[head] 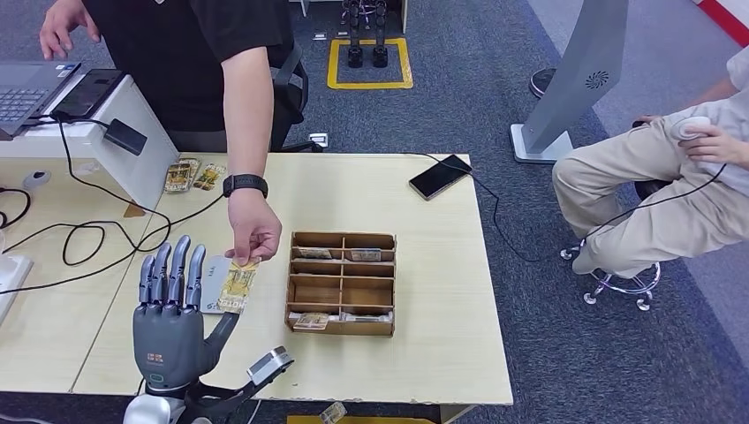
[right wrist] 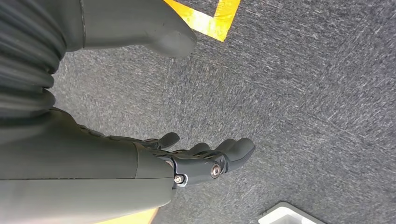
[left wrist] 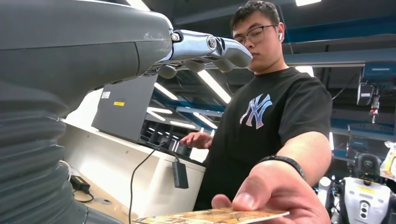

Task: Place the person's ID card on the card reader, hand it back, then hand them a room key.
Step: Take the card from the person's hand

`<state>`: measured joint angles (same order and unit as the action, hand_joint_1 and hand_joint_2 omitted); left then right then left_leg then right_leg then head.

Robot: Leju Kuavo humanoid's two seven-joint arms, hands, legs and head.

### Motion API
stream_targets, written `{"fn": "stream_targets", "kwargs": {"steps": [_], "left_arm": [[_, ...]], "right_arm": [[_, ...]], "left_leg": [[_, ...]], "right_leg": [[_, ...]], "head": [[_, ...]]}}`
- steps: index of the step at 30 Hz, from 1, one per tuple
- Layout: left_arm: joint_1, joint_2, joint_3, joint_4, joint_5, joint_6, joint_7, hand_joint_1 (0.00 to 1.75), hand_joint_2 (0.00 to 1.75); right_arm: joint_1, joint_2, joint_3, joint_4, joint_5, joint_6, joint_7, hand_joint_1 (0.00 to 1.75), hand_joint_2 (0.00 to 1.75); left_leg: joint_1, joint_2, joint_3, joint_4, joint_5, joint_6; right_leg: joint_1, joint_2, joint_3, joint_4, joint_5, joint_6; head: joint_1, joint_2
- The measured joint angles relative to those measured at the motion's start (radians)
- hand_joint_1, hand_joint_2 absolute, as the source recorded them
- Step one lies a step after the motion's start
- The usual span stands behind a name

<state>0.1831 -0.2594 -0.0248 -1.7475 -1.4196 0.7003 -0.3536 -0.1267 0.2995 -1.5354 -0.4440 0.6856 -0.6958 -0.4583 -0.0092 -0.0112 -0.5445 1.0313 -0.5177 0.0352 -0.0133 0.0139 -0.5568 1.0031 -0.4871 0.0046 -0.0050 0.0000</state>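
A person's hand (head: pixel 250 228) holds a yellowish card (head: pixel 238 284) by its far end, low over a white flat pad (head: pixel 213 284) on the table. My left hand (head: pixel 170 311) stands upright just left of the card, fingers straight and apart, thumb reaching toward the card's near end; whether it touches I cannot tell. From the left wrist, the card (left wrist: pixel 212 216) lies in the person's fingers (left wrist: pixel 275 191), with my fingers (left wrist: pixel 210 46) well apart from it. My right hand (right wrist: pixel 205 161) hangs over the carpet, fingers loosely extended and holding nothing.
A brown divided box (head: pixel 342 283) with cards in some compartments sits right of the card. More cards (head: pixel 194 175), a phone (head: pixel 440 176), black cables (head: pixel 88 234) and a laptop (head: pixel 26 93) lie on the table. A seated person (head: pixel 671 177) is at the right.
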Motion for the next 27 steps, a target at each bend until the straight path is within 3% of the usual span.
{"fn": "stream_targets", "kwargs": {"steps": [15, 22, 27], "left_arm": [[-0.003, -0.001, 0.003, 0.018, -0.004, 0.0, 0.027, 0.0, 1.75], [-0.009, -0.001, 0.004, 0.04, -0.035, 0.0, 0.106, 0.0, 1.75], [-0.026, 0.0, 0.025, 0.059, -0.014, 0.0, 0.115, 0.0, 1.75]], "right_arm": [[-0.001, 0.0, 0.0, 0.0, 0.007, 0.0, 0.004, 0.0, 1.75], [-0.002, 0.0, 0.0, 0.0, 0.008, 0.0, 0.009, 0.0, 1.75], [-0.005, 0.0, 0.0, 0.001, 0.008, 0.0, 0.009, 0.0, 1.75]], "left_leg": [[0.0, 0.0, 0.0, 0.0, 0.0, 0.0], [0.0, 0.0, 0.0, 0.0, 0.0, 0.0], [0.0, 0.001, 0.0, 0.0, 0.0, 0.0]], "right_leg": [[0.0, 0.0, 0.0, 0.0, 0.0, 0.0], [0.0, 0.0, -0.001, 0.0, 0.0, 0.0], [0.0, 0.001, -0.001, 0.0, 0.0, 0.0]], "head": [[0.0, 0.0], [0.0, 0.0], [0.0, 0.0]]}}
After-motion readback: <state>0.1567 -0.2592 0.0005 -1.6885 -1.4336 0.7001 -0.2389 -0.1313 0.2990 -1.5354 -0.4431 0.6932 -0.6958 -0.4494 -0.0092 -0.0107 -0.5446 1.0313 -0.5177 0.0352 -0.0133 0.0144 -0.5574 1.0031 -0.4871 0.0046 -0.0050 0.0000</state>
